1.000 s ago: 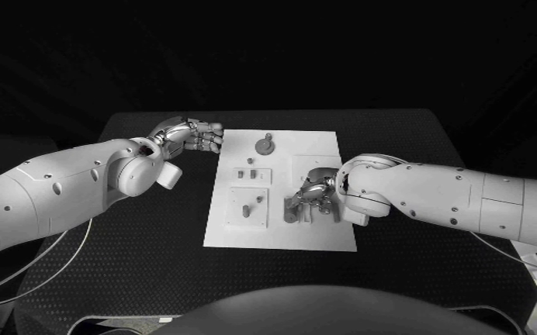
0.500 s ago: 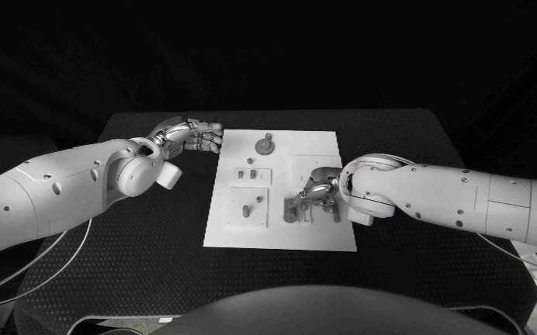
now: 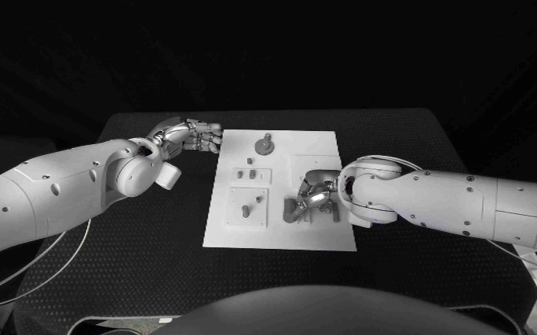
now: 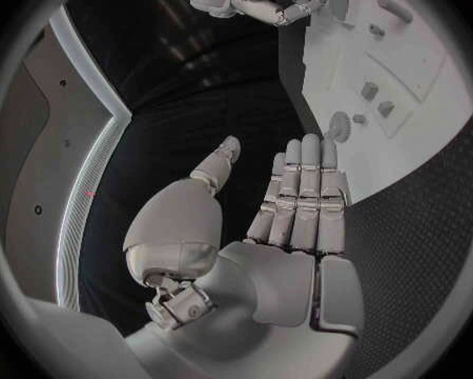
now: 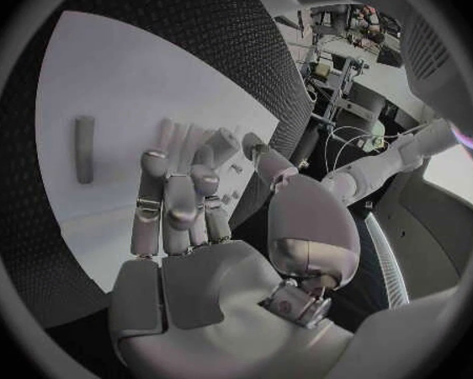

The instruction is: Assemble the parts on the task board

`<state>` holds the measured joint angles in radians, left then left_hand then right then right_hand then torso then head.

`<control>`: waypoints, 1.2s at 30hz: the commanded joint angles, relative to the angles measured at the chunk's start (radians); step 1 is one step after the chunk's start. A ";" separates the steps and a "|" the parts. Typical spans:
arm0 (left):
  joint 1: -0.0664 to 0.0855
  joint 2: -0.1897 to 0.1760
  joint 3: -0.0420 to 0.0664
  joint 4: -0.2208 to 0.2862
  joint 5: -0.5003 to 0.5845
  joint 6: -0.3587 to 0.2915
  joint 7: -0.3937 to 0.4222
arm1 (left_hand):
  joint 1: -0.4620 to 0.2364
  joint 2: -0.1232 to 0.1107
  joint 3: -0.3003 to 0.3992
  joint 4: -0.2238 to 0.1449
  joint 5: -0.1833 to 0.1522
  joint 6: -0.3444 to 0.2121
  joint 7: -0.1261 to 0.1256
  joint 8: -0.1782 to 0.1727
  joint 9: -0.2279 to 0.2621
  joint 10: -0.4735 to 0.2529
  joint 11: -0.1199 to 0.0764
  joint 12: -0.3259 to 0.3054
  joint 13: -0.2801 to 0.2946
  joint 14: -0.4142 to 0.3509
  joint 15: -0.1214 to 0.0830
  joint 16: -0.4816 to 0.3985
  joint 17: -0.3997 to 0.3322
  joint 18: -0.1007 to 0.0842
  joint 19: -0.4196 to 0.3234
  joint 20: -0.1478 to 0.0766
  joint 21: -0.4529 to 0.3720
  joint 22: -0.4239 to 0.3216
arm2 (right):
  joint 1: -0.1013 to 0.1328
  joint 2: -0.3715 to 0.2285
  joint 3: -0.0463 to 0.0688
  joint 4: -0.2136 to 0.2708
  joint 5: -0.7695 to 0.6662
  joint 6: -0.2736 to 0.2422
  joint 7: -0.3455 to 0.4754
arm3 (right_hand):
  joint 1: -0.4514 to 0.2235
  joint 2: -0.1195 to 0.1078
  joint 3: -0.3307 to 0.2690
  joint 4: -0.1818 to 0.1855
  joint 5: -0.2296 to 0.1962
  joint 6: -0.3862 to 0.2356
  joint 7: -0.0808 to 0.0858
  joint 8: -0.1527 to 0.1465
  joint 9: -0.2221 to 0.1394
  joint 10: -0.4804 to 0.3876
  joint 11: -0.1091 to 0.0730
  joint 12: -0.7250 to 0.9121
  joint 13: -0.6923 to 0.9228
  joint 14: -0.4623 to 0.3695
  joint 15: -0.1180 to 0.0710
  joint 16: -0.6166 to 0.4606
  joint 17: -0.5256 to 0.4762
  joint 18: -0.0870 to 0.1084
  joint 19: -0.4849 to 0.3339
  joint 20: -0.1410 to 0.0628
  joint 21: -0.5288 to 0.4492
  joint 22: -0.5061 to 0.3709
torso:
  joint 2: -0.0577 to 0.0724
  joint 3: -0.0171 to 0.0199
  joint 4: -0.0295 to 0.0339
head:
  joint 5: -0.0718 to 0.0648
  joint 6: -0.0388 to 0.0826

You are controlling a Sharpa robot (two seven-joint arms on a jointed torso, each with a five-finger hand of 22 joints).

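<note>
No brand, label or writing can be read on anything here.

The left silver many-fingered hand (image 3: 192, 134) hovers at about 10 o'clock from the centre of the white rectangular task board (image 3: 324, 238), just off the board's far left corner and over the black textured table (image 3: 134, 250). In the left wrist view its fingers (image 4: 305, 194) lie straight and side by side with the thumb set apart, and nothing is in them.

On the board, going left to right, a small grey peg (image 3: 246, 211) stands in a raised square panel at about 8 o'clock. Two short grey pieces (image 3: 248, 173) stand in a smaller panel near the middle-left. A round grey gear-like part (image 3: 264, 146) sits at 12 o'clock near the far edge. A grey elongated part (image 3: 291, 209) lies at about 5 o'clock, just beside the right hand.

The right silver many-fingered hand (image 3: 317, 194) is over the board's right half at about 4 o'clock. Its fingers (image 5: 168, 206) curl down toward the white surface. Whether they pinch anything I cannot tell.

The board's near edge and its left side have bare table beyond them. The table's right strip is crossed by the right arm.
</note>
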<state>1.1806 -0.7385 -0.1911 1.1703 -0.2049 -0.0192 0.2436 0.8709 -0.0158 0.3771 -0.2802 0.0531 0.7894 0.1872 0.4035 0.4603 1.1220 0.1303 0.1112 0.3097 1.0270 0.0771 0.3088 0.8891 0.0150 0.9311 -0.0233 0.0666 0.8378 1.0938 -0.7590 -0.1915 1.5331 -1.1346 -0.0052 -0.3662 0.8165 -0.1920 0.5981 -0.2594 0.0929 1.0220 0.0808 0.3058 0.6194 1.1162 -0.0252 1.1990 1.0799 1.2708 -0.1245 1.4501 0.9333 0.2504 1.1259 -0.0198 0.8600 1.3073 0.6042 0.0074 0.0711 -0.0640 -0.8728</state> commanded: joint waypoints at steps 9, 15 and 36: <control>0.001 0.000 0.001 0.004 0.001 0.015 0.007 | -0.004 0.000 0.004 -0.002 -0.004 -0.006 -0.002 0.007 -0.001 -0.006 -0.003 0.002 -0.001 -0.004 0.004 -0.004 0.001 -0.013 -0.002 0.006 0.003 -0.002 | -0.019 0.014 0.000 -0.004 -0.096 0.016 -0.026 | 0.010 0.049 -0.038 -0.006 0.000 0.044 -0.007 0.012 0.003 0.042 -0.011 -0.005 -0.007 0.039 -0.013 0.015 0.028 0.011 0.023 -0.008 0.003 0.016 | 0.000 -0.0005 0.0008 | 0.000 0.000; 0.001 -0.001 0.001 0.004 0.001 0.015 0.006 | -0.004 0.000 0.004 -0.002 -0.004 -0.005 -0.002 0.008 -0.001 -0.005 -0.003 0.002 -0.001 -0.004 0.005 -0.004 0.001 -0.013 -0.002 0.006 0.003 -0.002 | -0.024 0.018 0.000 -0.010 -0.117 -0.015 -0.052 | -0.012 0.083 -0.055 0.000 0.000 0.056 -0.012 0.010 -0.001 0.062 -0.016 -0.002 0.001 0.045 -0.017 0.016 0.034 0.011 0.029 -0.010 -0.001 0.015 | 0.000 -0.0008 0.0007 | 0.001 0.000; 0.001 -0.001 0.001 0.002 0.001 0.020 0.004 | -0.006 -0.001 0.004 -0.002 -0.004 -0.004 -0.003 0.010 -0.002 -0.003 -0.004 0.004 -0.001 -0.008 0.006 -0.006 0.001 -0.014 -0.006 0.007 0.002 -0.002 | -0.024 0.021 0.000 -0.029 -0.131 -0.010 -0.071 | -0.103 0.193 -0.070 0.020 0.002 0.073 -0.019 0.001 -0.011 0.086 -0.023 0.008 0.034 0.048 -0.024 0.025 0.046 0.011 0.031 -0.017 -0.006 0.020 | 0.000 -0.0007 0.0003 | 0.000 0.000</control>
<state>1.1806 -0.7409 -0.1912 1.1710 -0.2049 -0.0160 0.2423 0.8709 -0.0158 0.3771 -0.2802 0.0531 0.7894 0.1873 0.4074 0.4596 1.1220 0.1303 0.1111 0.3099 1.0234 0.0806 0.3088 0.8892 0.0150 0.9274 -0.0197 0.0666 0.8371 1.0682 -0.7389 -0.1927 1.5113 -1.2433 -0.0199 -0.4191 0.7071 -0.0115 0.5292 -0.2343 0.0928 1.0864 0.0611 0.3137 0.6097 1.1956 -0.0484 1.2033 1.1125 1.3174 -0.1424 1.4697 0.9804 0.2541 1.1527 -0.0321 0.8551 1.3080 0.6042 0.0068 0.0714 -0.0635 -0.8728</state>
